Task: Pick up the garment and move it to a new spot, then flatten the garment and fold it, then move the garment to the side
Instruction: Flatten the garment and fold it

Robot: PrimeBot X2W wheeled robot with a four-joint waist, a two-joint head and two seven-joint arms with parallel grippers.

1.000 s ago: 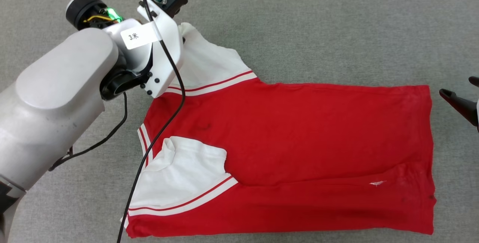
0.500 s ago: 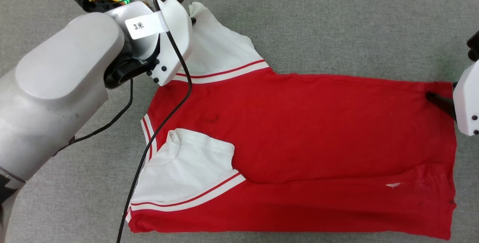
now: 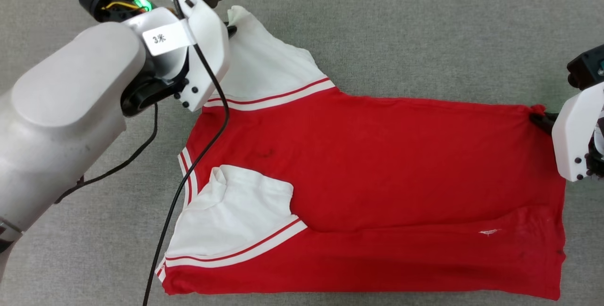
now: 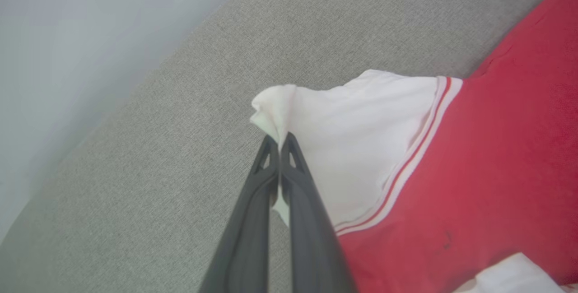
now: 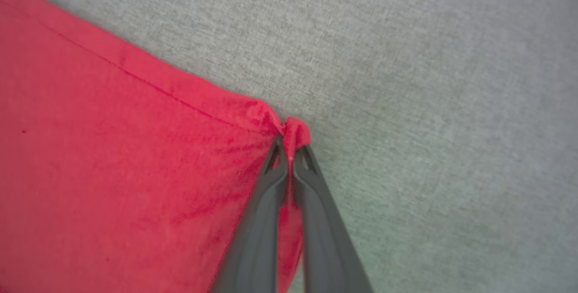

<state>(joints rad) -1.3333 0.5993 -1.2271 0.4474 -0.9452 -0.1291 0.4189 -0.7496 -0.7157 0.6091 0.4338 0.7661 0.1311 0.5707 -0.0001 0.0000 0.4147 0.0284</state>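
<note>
1. Step, as judged: the fold. The red jersey-style shirt with short white sleeves and white striped trim [image 3: 377,164] lay flat, back up, on the grey woven fabric surface [image 3: 424,37]. It sat mid-surface, collar end toward the surface's left and hem toward its right. The near white sleeve [image 3: 236,216] was already tucked over the red body.
2. Left gripper [image 4: 280,137]: clenched on the bunched tip of the far white sleeve [image 4: 361,135], fabric pinched between the dark fingers.
3. Right gripper [image 5: 290,141]: clamped on the far hem corner [image 5: 295,130], red cloth puckered at the tips.
4. Next move probably calls for lifting both pinched points together, level and taut. They would then carry the far long edge over toward the near one, without dragging the tucked sleeve.
5. Pose: the left pale forearm [image 3: 71,108] reached in from the near left, wrist tipped down at the far sleeve. The right wrist [image 3: 573,131] sat at the surface's right, fingers pointing in at the hem corner.
</note>
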